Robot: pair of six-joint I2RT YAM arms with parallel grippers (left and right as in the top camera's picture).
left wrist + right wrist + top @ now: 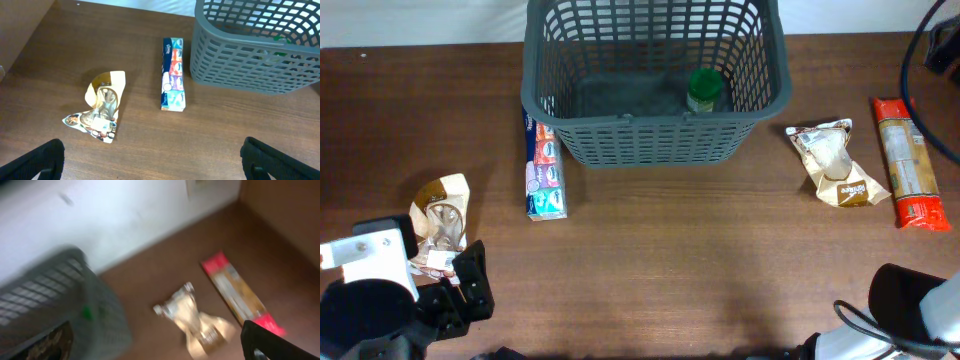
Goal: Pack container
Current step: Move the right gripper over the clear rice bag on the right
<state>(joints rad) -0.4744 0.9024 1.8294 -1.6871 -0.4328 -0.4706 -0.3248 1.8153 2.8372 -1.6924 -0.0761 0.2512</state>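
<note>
The dark grey basket stands at the back middle of the table, with a green-lidded jar inside. It also shows in the left wrist view and, blurred, in the right wrist view. A blue tissue pack lies by its left wall. A tan snack bag lies front left, just ahead of my open, empty left gripper. A beige bag and a red-ended pasta packet lie at the right. My right gripper is open and empty, above the table.
The white wall runs along the table's far edge. A black cable hangs at the far right. My arm bases sit at the front left and front right.
</note>
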